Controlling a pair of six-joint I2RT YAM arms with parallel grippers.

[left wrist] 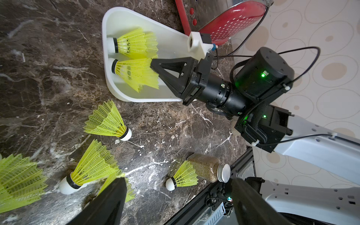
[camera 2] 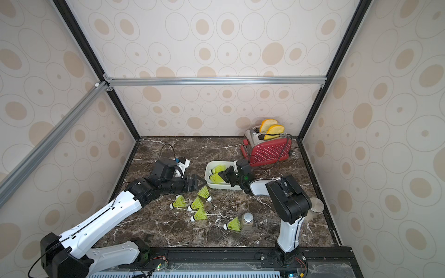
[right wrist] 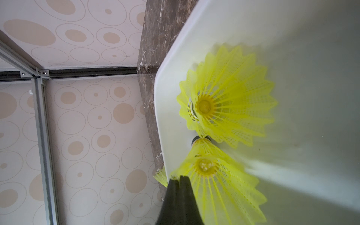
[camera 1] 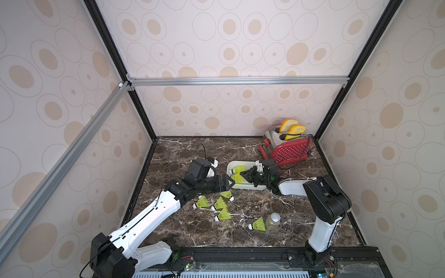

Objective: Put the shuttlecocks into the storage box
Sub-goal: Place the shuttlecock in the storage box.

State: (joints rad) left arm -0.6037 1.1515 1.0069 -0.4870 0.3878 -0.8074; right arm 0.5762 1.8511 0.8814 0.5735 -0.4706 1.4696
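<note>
The white storage box (camera 1: 230, 166) (camera 2: 208, 168) (left wrist: 109, 21) (right wrist: 165, 97) sits mid-table and holds two neon yellow shuttlecocks (camera 1: 238, 168) (camera 2: 218, 169) (left wrist: 134, 41) (right wrist: 228, 105). My right gripper (camera 1: 242, 177) (camera 2: 222, 175) (left wrist: 153, 66) (right wrist: 179, 177) reaches into the box, shut on the skirt rim of the nearer shuttlecock (left wrist: 136, 75) (right wrist: 214, 175). Several more shuttlecocks (camera 1: 219, 204) (camera 2: 196, 204) (left wrist: 106, 120) lie on the marble in front of the box. My left gripper (camera 1: 231, 183) (camera 2: 201, 183) (left wrist: 176, 182) hovers open above them, beside the box's left end, holding nothing.
A red toaster (camera 1: 289, 149) (camera 2: 268, 150) (left wrist: 229, 25) with bread slices stands behind the box at the back right. A clear jar with a silver lid (camera 1: 273, 221) (camera 2: 247, 221) (left wrist: 206, 167) stands by the front shuttlecock (camera 1: 258, 224). Patterned walls enclose the table.
</note>
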